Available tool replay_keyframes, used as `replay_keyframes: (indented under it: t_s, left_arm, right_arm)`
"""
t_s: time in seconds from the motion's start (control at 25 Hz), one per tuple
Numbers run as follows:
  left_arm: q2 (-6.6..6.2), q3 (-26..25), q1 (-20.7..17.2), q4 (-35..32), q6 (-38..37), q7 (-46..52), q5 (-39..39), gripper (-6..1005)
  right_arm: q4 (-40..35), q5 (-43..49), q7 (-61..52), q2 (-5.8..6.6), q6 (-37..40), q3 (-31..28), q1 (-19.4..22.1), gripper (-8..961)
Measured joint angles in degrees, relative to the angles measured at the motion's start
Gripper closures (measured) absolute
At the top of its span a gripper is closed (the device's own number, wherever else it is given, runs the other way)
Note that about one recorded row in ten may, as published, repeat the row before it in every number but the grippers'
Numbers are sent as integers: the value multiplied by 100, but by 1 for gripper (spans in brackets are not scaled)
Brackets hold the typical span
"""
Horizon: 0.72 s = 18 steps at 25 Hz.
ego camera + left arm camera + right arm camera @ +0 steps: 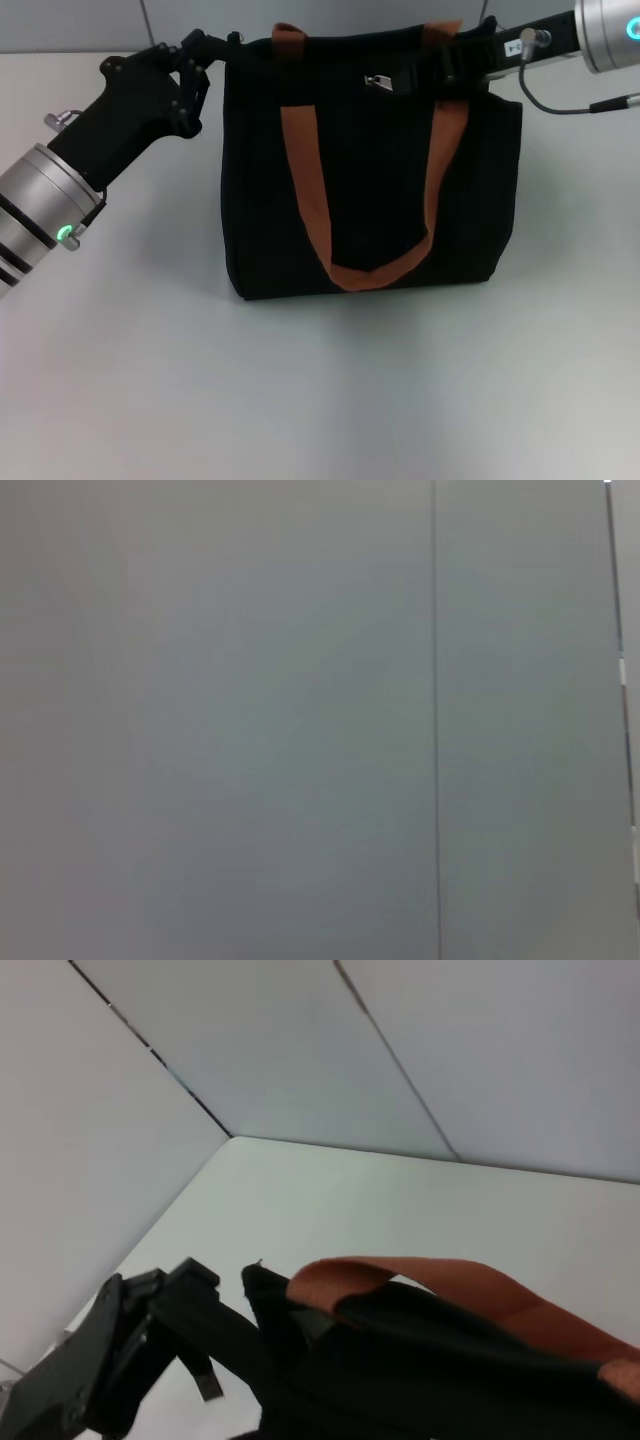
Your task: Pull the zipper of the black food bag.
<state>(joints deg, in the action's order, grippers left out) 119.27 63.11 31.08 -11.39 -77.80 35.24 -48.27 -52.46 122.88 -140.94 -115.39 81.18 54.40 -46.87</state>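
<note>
We see the black food bag (370,180) upright at frame centre on the bench (320,400); the zipper (378,81) hangs at its upper middle. The left gripper (215,45) should steady the upper-left corner, the right gripper (462,60) pull evenly; the right one is closed, the left one's closure we cannot tell; an orange handle (310,190) lies close.

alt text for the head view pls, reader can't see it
A black food bag with orange handles stands on a white table, its small silver zipper near the top edge. The left gripper is at the bag's top left corner, the right gripper at its top right.
</note>
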Motion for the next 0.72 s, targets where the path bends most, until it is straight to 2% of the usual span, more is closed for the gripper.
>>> replay_keyframes:
  t_s: [0.44,0.72]
  left_arm:
    - [0,-1,-16,-23,100,0,125,915]
    - [0,-1,-8,-24,166,0,154,910]
  right_arm:
    - [-383,0,-7,34,287,-619,467,959]
    - [-691,-50,32,6,347,-871,791,959]
